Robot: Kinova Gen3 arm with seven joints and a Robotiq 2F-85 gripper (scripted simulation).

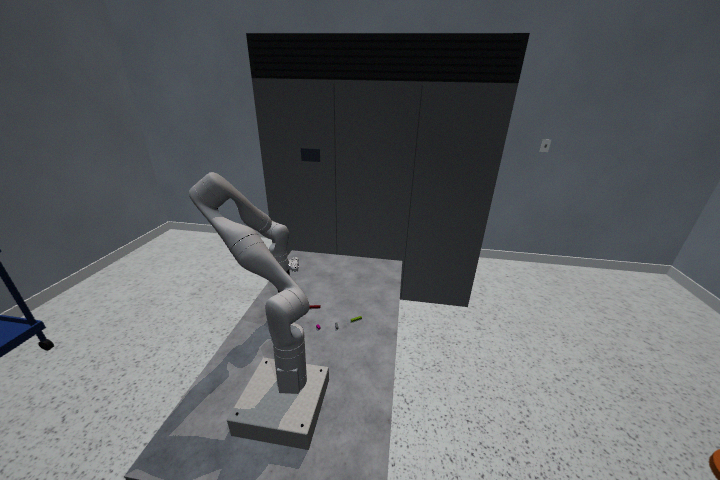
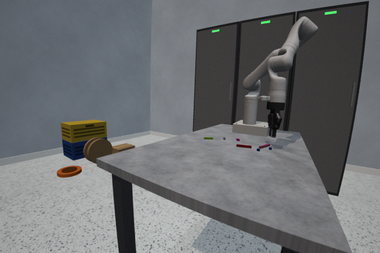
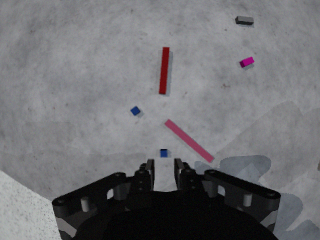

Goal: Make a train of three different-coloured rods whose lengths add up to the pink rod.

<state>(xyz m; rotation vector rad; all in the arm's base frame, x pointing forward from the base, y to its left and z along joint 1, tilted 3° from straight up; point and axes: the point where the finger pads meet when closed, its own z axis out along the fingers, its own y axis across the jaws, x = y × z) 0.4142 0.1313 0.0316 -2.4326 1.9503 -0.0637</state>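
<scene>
On the grey table (image 2: 226, 184) (image 1: 361, 396) lie a pink rod (image 3: 190, 140) (image 2: 264, 145), a red rod (image 3: 164, 70) (image 2: 243, 146) (image 1: 314, 306), a magenta rod (image 3: 247, 62) (image 2: 238, 139) (image 1: 318, 326), a grey rod (image 3: 244, 20) (image 2: 224, 138) (image 1: 336, 325), a lime rod (image 2: 208, 138) (image 1: 356, 319) and two small blue rods (image 3: 163, 152) (image 2: 269, 148), (image 3: 135, 111) (image 2: 258, 149). All lie apart. My gripper (image 3: 164, 167) (image 2: 273, 134) hangs just above the table, close behind the nearer blue rod. Its fingers stand narrowed with a small gap and hold nothing.
The arm's base block (image 2: 250, 128) (image 1: 279, 407) stands on the table beside the rods. Dark cabinets (image 2: 322, 89) stand behind the table. Crates (image 2: 83, 134), wooden discs and an orange ring (image 2: 69, 171) lie on the floor to the left.
</scene>
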